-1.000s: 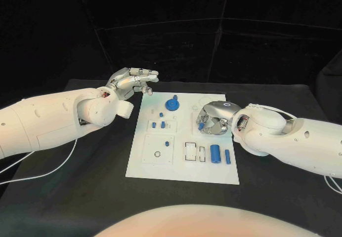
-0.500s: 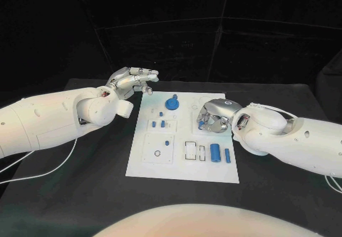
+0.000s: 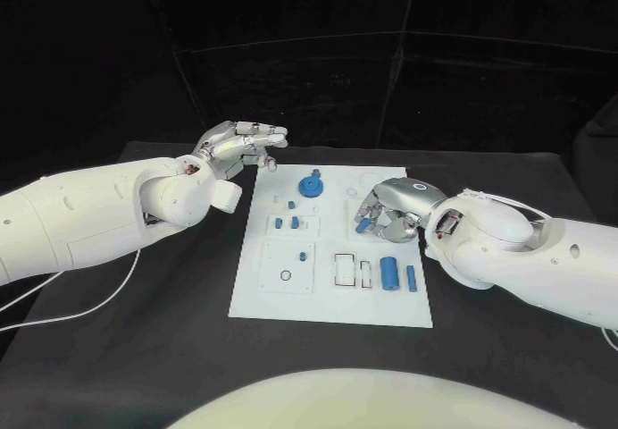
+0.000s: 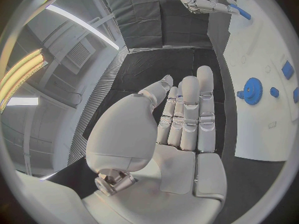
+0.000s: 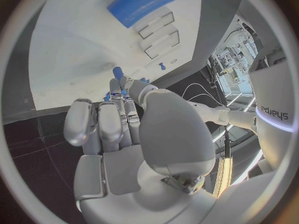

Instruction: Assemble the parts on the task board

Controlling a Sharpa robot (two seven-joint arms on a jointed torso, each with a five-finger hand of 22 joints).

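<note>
Right hand point(image 3: 389, 217) over task board point(image 3: 271, 304), thumb and fingers pinching small blue part point(image 5: 117, 72) above board's right-middle. Left hand point(image 3: 241, 143) off board's far-left corner, flat, fingers straight, holding nothing. Blue gear point(image 3: 311, 188) between hands, nearer left.

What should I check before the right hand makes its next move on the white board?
1. Right hand holds a small blue part at its fingertips: ok.
2. Target slot under that hand: cannot tell, hidden.
3. Left hand off the board, holding nothing: ok.
4. Blue gear seated at the far end: ok.
5. Blue cylinder and thin blue bar lying undisturbed nearby: ok.
</note>
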